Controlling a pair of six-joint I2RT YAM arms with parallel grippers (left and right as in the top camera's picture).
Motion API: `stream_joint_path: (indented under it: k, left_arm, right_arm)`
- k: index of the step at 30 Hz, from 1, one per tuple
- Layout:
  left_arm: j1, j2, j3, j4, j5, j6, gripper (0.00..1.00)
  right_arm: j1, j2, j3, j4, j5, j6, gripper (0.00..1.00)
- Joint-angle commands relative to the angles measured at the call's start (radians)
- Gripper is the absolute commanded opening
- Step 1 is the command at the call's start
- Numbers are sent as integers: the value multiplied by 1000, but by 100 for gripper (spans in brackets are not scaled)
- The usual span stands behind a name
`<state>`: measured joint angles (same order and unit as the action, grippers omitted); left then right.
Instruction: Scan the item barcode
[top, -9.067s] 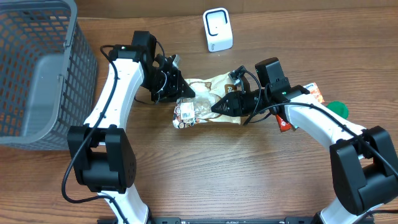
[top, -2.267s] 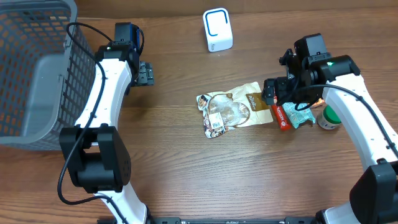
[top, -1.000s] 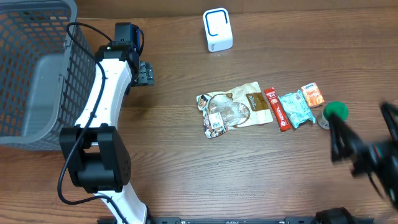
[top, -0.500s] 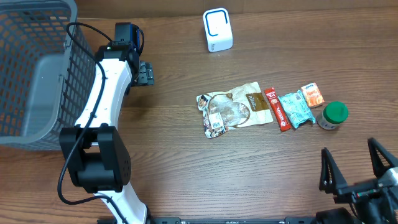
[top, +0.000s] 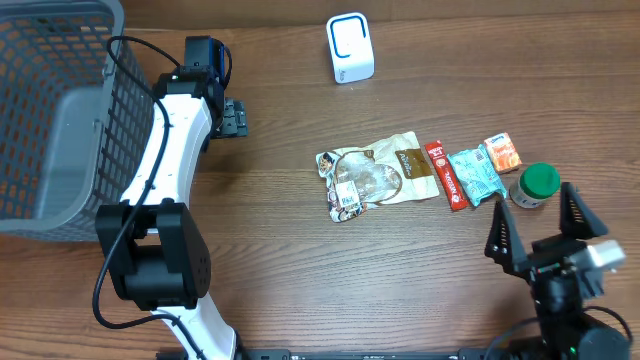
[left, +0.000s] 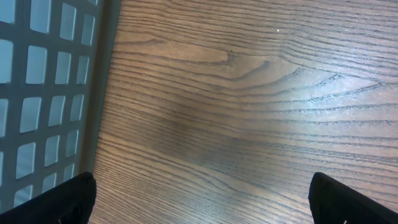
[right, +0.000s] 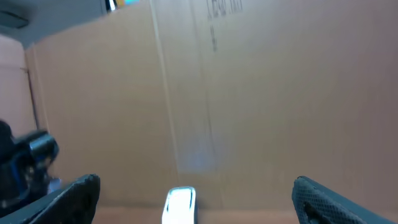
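Note:
A brown snack pouch (top: 378, 176) lies flat mid-table, a white barcode label (top: 347, 200) at its lower left end. The white scanner (top: 350, 47) stands at the back; the right wrist view shows it small and blurred (right: 180, 204) between the fingers, far off. My right gripper (top: 537, 228) is at the front right edge, open and empty, pointing toward the back and clear of every item. My left gripper (top: 232, 118) hovers open over bare wood beside the basket, its fingertips (left: 71, 199) wide apart with nothing between them.
A grey mesh basket (top: 55, 120) fills the left side, its wall (left: 50, 81) close to the left gripper. Right of the pouch lie a red bar (top: 446, 175), a teal packet (top: 474, 174), an orange packet (top: 503, 152) and a green-lidded bottle (top: 536, 184).
My right arm has pulled back from the row of items to the front right edge and is still moving, fingers raised and open. The left arm has moved from the pouch to beside the basket and opened, and the pouch now lies free on the table.

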<state>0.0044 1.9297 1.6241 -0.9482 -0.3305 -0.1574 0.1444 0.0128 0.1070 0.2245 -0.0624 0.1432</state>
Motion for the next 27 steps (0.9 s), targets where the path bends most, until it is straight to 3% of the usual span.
stream_joint_path:
  k: [1, 14, 27]
  left_arm:
    - [-1, -19, 15, 3, -12, -14, 100]
    - [-4, -19, 15, 4, -12, -14, 100]
    - [-4, -19, 15, 4, -10, -14, 100]
  right_arm:
    - [-5, -9, -63, 0, 10, 32, 100]
    - [-5, -9, -99, -304, 16, 67, 100]
    - [-5, -8, -99, -306, 17, 67, 100]
